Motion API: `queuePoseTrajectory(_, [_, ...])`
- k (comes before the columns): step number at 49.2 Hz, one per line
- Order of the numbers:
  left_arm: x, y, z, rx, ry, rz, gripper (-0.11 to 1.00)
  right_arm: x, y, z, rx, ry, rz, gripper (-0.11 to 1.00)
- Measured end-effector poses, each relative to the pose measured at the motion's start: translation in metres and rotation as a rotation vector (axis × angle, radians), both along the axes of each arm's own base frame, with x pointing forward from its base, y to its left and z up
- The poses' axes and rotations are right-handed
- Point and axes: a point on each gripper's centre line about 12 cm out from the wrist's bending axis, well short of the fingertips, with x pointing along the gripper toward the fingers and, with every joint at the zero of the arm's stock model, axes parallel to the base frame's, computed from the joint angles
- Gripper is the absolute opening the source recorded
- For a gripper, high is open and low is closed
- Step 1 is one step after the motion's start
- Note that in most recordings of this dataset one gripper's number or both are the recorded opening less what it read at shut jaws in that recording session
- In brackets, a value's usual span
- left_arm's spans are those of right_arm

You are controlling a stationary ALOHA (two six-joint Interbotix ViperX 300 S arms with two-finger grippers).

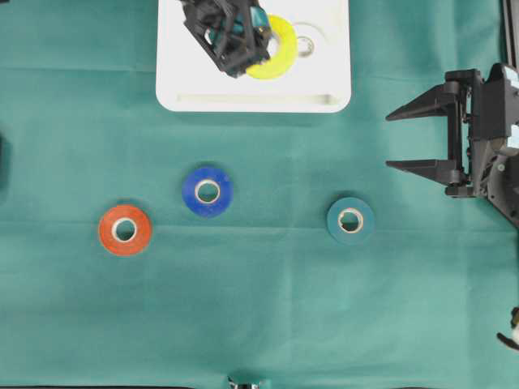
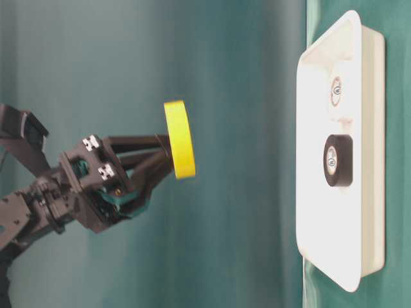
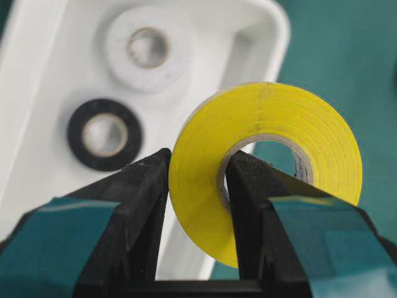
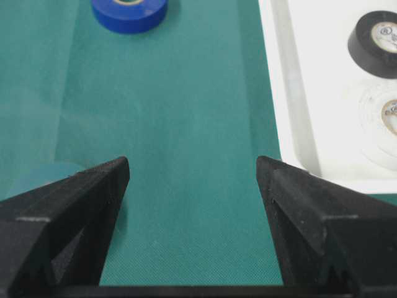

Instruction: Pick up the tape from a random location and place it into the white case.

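1. The left gripper [image 3: 197, 171] was clamped on the yellow tape [image 3: 267, 167], 1 finger through its core and 1 outside.
2. It held that roll above the white case [image 1: 253, 96], at the desk's far edge.
3. A black roll [image 3: 104, 134] and a white roll [image 3: 147, 48] lay inside the case.
4. The right gripper [image 1: 405, 139] stood open and empty at the right.
5. Orange [image 1: 125, 230], blue [image 1: 208, 191] and teal [image 1: 350, 220] rolls lay on the green desk [image 1: 268, 316].

A plain green cloth covers the counter [image 1: 268, 308]. The shallow plastic white case [image 1: 324, 89] holds a black tape roll [image 3: 104, 134] and a white tape roll [image 3: 146, 48], with a bright yellow tape roll [image 3: 267, 161] above it. Below the case lie a blue roll [image 1: 208, 191], an orange roll [image 1: 125, 229] and a teal roll [image 1: 350, 220], each with a pale core.
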Motion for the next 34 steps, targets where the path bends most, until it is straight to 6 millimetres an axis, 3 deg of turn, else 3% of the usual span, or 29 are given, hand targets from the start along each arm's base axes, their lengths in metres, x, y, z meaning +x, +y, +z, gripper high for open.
queuePoseTrajectory(15, [-0.013, -0.003, -0.004, -0.005, 0.016, 0.002, 0.25, 0.000, 0.000, 0.000, -0.001, 0.002, 0.000, 0.79])
queuePoseTrajectory(34, [-0.051, -0.004, -0.007, -0.001, 0.004, 0.027, 0.25, 0.000, 0.000, 0.000, -0.001, 0.000, 0.001, 0.79])
